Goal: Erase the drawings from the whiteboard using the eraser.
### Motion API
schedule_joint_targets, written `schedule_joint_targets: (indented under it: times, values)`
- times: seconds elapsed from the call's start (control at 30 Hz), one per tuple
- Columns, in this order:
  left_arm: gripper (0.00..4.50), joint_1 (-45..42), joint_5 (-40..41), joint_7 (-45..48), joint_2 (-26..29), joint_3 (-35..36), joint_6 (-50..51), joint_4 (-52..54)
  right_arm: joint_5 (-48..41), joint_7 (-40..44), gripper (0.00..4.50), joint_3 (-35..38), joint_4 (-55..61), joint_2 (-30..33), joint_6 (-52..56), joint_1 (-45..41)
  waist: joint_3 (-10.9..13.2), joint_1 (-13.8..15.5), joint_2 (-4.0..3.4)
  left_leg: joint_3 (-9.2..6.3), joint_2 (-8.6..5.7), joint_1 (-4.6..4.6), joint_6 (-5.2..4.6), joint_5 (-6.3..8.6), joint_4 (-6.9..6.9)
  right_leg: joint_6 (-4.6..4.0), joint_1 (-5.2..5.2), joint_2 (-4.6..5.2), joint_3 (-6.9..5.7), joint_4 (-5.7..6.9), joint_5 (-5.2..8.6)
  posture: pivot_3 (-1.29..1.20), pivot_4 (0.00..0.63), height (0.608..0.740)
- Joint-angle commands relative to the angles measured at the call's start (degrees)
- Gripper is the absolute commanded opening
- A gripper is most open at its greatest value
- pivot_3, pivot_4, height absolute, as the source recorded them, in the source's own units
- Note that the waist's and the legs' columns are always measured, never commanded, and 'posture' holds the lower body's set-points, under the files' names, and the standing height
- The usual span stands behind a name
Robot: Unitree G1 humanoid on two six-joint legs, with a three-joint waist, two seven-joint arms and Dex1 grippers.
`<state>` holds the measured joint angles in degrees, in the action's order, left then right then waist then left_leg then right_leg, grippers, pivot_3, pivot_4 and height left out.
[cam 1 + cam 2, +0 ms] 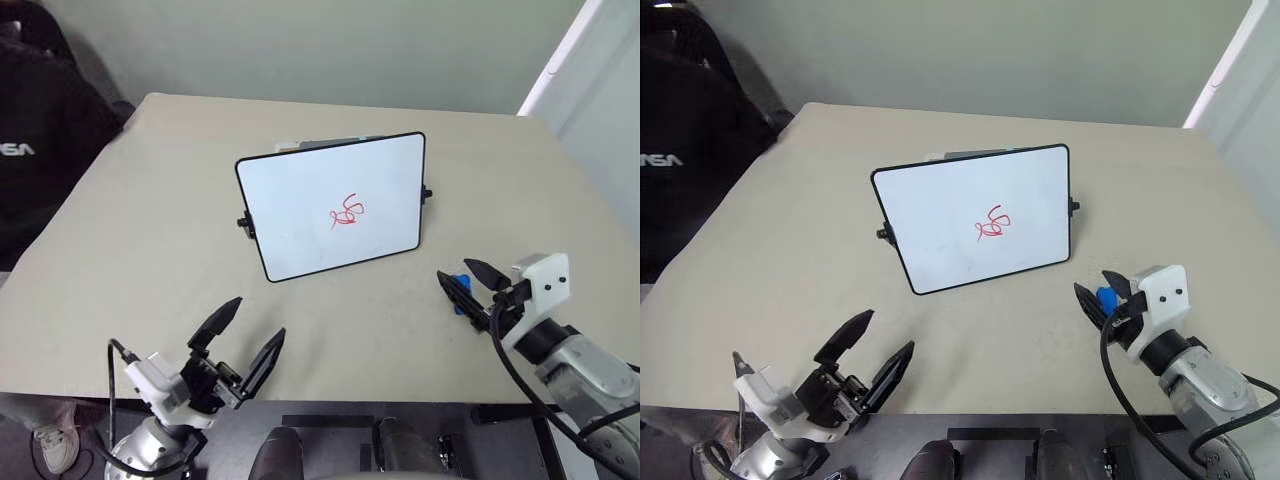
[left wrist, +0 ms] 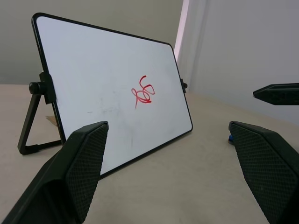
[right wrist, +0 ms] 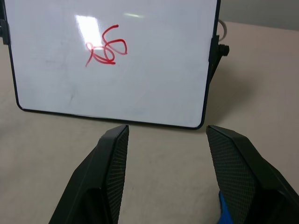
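Note:
The whiteboard (image 1: 300, 215) stands tilted back on its stand in the middle of the table. The drawings (image 1: 346, 213), a small red scribble, sit just right of the middle of its face. Near the table's front right, my right gripper (image 1: 455, 270) is open and points toward the board. The blue eraser (image 1: 1106, 297) shows between its fingers, close against one of them (image 3: 243, 177); I cannot tell whether it touches. My left gripper (image 1: 260, 316) is open at the front left with nothing between its fingers, well short of the board.
A beige table (image 1: 150, 200) carries everything, its front edge right under my left gripper. A black chair (image 1: 40, 150) stands off the left side. A white panel (image 1: 570, 60) rises at the far right. Something white (image 1: 290, 146) pokes out behind the board.

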<state>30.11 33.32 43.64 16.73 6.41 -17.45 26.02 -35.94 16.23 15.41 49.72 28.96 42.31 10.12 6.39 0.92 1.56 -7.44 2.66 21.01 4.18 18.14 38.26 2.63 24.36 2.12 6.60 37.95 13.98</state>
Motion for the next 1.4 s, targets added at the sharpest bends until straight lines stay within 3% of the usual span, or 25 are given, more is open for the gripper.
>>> schedule_joint_targets:
  times: [0.03,0.5,0.6,0.7,0.73,1.1,1.4]
  values:
    - [4.5,0.42,0.09,0.26,0.03,0.0,-0.81,2.12,-0.09,0.44,2.77,1.54,2.01,0.04,-2.21,0.89,0.0,0.0,0.0,0.0,0.0,0.0,0.0,0.0,0.0,0.0,0.0,0.0,0.0,0.0,0.0,0.0,0.15,0.74]
    - [4.5,-0.44,0.01,0.2,0.08,0.52,-0.87,1.28,-2.73,-2.99,2.77,0.87,0.24,-0.28,2.13,-0.91,0.0,0.0,0.0,0.0,0.0,0.0,0.0,0.0,0.0,0.0,0.0,0.0,0.0,-0.01,0.01,0.0,0.15,0.74]
    - [4.5,-0.37,0.3,0.24,0.23,0.62,-0.68,1.6,-4.03,-3.32,3.41,2.08,-0.44,-0.15,3.26,-1.61,0.0,0.0,0.0,0.0,0.0,0.01,0.0,0.01,0.0,0.0,0.0,0.0,0.0,-0.01,0.01,0.0,0.15,0.74]
    - [4.5,-0.22,0.15,0.21,0.11,0.36,-0.74,1.68,-4.22,-4.37,4.43,3.35,-1.59,0.48,5.3,-1.99,0.0,0.01,0.0,0.0,0.0,0.01,0.0,0.01,0.0,0.0,0.0,0.0,0.0,-0.01,0.01,0.0,0.15,0.74]
    - [4.5,-0.22,0.1,0.31,0.06,0.31,-0.86,1.53,-4.08,-4.92,4.49,3.55,-2.01,0.8,6.41,-2.07,0.0,0.0,0.0,0.0,0.0,0.01,0.0,0.0,0.0,0.0,0.0,0.0,0.0,-0.01,0.01,0.0,0.15,0.74]
    - [4.5,0.49,-0.29,0.43,0.02,-0.68,-1.08,1.99,-2.86,-9.01,4.49,2.13,-8.94,3.73,20.76,-8.34,0.0,-0.01,0.0,0.0,0.0,0.01,0.0,0.01,0.0,0.0,0.0,0.0,0.01,-0.01,0.01,0.0,0.15,0.74]
    - [4.5,0.95,-0.41,0.64,0.07,-1.12,-1.33,2.5,1.41,-7.17,4.49,-0.11,-18.15,4.82,21.16,-11.96,0.01,0.01,-0.01,0.0,0.0,0.01,-0.03,0.02,-0.04,0.04,0.01,0.01,0.01,0.0,0.03,0.0,0.15,0.74]
